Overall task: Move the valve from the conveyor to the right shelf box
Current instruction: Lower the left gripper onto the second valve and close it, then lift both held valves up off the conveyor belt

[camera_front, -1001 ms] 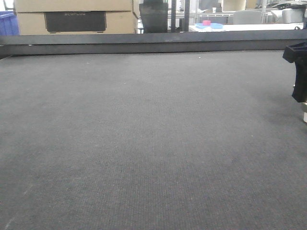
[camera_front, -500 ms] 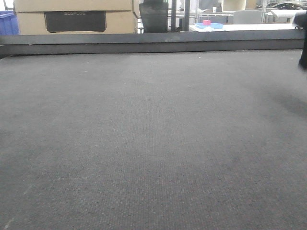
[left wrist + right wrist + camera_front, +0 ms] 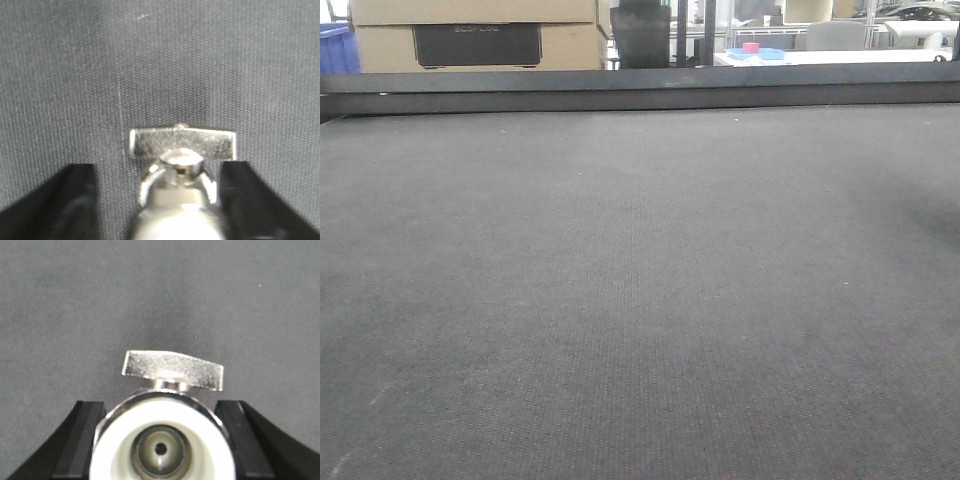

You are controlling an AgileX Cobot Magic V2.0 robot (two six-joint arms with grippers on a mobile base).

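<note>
The conveyor (image 3: 640, 300) is a wide dark grey woven belt with a black rail (image 3: 640, 90) along its far edge. No valve and no gripper show on it in the front view. In the right wrist view my right gripper (image 3: 160, 405) is shut on a chrome valve (image 3: 172, 370) with a flat T-handle. Its white bore end faces the camera, above the belt. In the left wrist view my left gripper (image 3: 157, 167) is open around a second chrome valve (image 3: 182, 145). That valve sits against the right finger (image 3: 250, 200), with a gap at the left one. The shelf box is out of view.
Beyond the rail stand cardboard boxes (image 3: 470, 30), a blue bin (image 3: 335, 50) at the far left, and a white table (image 3: 840, 57) with a blue and pink item (image 3: 755, 50) at the far right.
The right gripper, seen at the front view's right edge a second ago, has risen and left that view. The belt looks the same.
</note>
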